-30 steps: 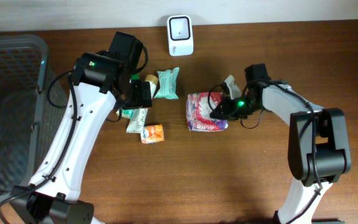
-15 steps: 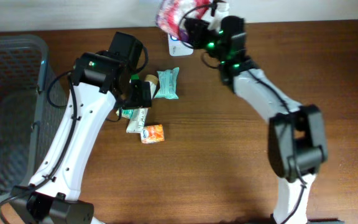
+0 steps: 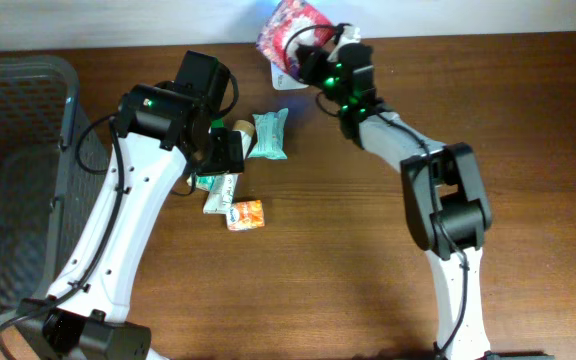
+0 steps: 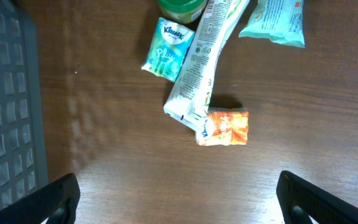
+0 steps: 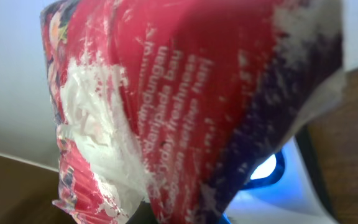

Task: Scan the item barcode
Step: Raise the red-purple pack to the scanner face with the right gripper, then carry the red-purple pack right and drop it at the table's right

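Note:
A red and pink plastic packet [image 3: 290,25] hangs over the table's back edge, with my right gripper [image 3: 311,52] shut on it. It covers most of the white scanner [image 3: 281,80] below it. In the right wrist view the packet [image 5: 185,106] fills the frame and hides the fingers. The scanner [image 5: 272,186] glows blue just behind it. My left gripper [image 4: 179,208] is open and empty above a small pile of items. In the overhead view the left gripper [image 3: 223,150] hovers over that pile.
The pile holds an orange packet [image 4: 224,127], a white tube [image 4: 201,68], a Kleenex pack [image 4: 166,48], a teal packet [image 4: 273,22] and a green-lidded jar [image 4: 180,6]. A grey mesh basket [image 3: 18,180] stands at the left edge.
My right arm has lifted the packet from the middle of the table up to the scanner at the back edge. The left arm has not moved.

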{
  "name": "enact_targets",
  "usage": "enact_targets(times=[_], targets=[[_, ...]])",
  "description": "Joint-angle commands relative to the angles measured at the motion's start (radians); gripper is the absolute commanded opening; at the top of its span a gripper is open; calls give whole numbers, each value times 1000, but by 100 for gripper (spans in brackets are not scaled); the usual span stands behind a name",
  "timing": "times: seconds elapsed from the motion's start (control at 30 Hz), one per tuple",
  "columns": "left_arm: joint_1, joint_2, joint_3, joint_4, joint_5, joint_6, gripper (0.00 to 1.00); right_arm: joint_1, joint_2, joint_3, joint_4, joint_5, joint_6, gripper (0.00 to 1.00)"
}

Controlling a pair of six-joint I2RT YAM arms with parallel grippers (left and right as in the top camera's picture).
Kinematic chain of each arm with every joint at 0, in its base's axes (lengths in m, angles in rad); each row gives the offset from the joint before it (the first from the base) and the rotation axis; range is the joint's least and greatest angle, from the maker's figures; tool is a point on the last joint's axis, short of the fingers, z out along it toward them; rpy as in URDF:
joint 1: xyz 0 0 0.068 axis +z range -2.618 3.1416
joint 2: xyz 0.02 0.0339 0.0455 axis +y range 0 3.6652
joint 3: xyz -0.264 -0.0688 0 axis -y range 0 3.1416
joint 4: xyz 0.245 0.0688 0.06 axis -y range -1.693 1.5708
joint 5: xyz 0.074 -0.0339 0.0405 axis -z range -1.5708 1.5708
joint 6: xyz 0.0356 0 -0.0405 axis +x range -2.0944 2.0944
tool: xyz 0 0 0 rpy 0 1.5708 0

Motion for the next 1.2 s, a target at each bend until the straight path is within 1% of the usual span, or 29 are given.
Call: enact_targets(times=[0.0, 0.03, 0.1, 0.13, 0.2, 0.23, 0.33, 0.37, 0.4, 0.43, 0.47, 0.5, 0.57, 0.6, 0.67, 0.77, 0.83, 0.87, 0.93, 0.97, 1.0, 1.07, 1.1, 1.17], targets=[[6, -4, 2, -2, 0, -14, 99, -142, -89, 28, 5, -214, 4, 4], [6, -4, 2, -2, 0, -13, 99, -206, -103, 28, -18, -280, 8, 4], [6, -4, 2, -2, 0, -13, 99, -330, -110, 28, -133, -383, 60, 4], [6, -4, 2, -2, 0, -14, 99, -420, -110, 28, -279, -402, 63, 4], [6, -4, 2, -2, 0, -13, 99, -541, -110, 28, -468, -401, 60, 4], [6, -4, 2, -2, 0, -13, 99, -637, -110, 28, -580, -402, 39, 4], [6, -4, 2, -2, 0, -14, 99, -818, -110, 28, -728, -382, -14, 4], [6, -4, 2, -2, 0, -14, 99, -857, -110, 28, -748, -371, -13, 4], [6, -4, 2, -2, 0, -13, 99, -902, -110, 28, -767, -356, -13, 8], [6, -4, 2, -2, 0, -14, 99, -942, -109, 28, -775, -356, -14, 30], [6, -4, 2, -2, 0, -13, 99, -972, -109, 28, -786, -357, -13, 87], [6, -4, 2, -2, 0, -13, 99, -987, -109, 28, -799, -365, -35, 99], [6, -4, 2, -2, 0, -13, 99, -988, -109, 28, -831, -397, -154, 99], [6, -4, 2, -2, 0, -14, 99, -982, -111, 28, -854, -428, -175, 99], [6, -4, 2, -2, 0, -13, 99, -982, -137, 28, -869, -482, -174, 99], [6, -4, 2, -2, 0, -14, 99, -982, -279, 28, -946, -404, -199, 99], [6, -4, 2, -2, 0, -13, 99, -975, -419, 28, -988, -292, -278, 99], [5, -4, 2, -2, 0, -14, 99, -972, -495, 28, -1010, -281, -313, 99], [6, -4, 2, -2, 0, -13, 99, -956, -618, 28, -1128, -285, -328, 99], [5, -4, 2, -2, 0, -13, 99, -941, -644, 28, -1194, -285, -328, 99], [5, -4, 2, -2, 0, -13, 99, -877, -661, 28, -1344, -285, -386, 99], [6, -4, 2, -2, 0, -14, 99, -782, -645, 8, -1415, -285, -443, 99], [6, -4, 2, -2, 0, -13, 99, -692, -627, -6, -1457, -285, -508, 99], [6, -4, 2, -2, 0, -14, 99, -548, -594, -21, -1495, -284, -585, 99]])
